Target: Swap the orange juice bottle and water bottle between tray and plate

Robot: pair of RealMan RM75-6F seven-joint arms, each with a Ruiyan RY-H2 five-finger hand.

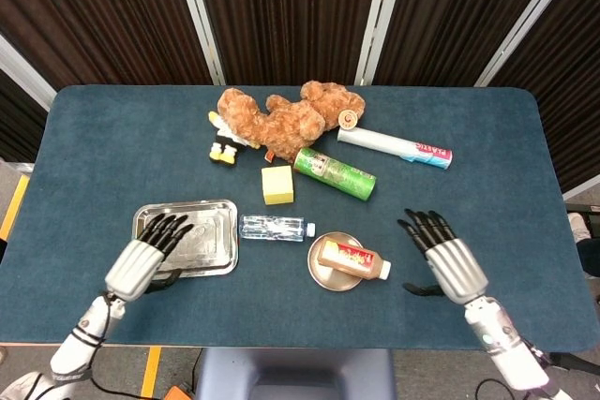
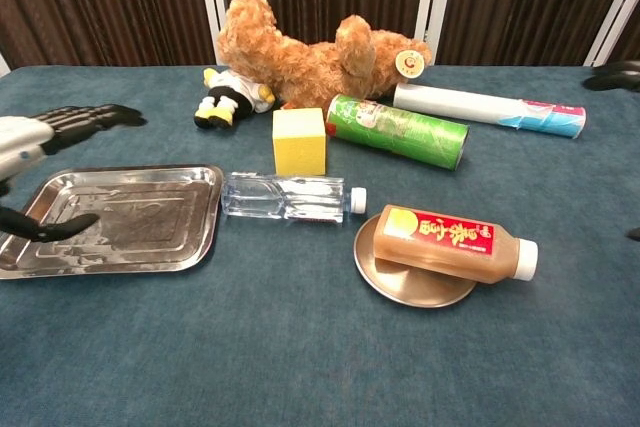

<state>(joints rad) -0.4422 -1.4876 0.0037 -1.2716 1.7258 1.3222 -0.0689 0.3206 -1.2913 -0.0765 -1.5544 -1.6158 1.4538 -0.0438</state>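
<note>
Amber orange juice bottle (image 2: 455, 244) (red label), silver plate (image 2: 400, 280)

Left hand (image 1: 142, 259) and right hand (image 1: 448, 258), fingers spread.

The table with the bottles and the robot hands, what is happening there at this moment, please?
A two-armed robot is swapping two bottles. The orange juice bottle lies on its side on the round plate, and no robot hand touches it. The right robot hand is open and apart from the plate. The water bottle lies on the table between the metal tray and the plate, not yet on the tray. The left robot hand is open over the tray, holding nothing.
</note>
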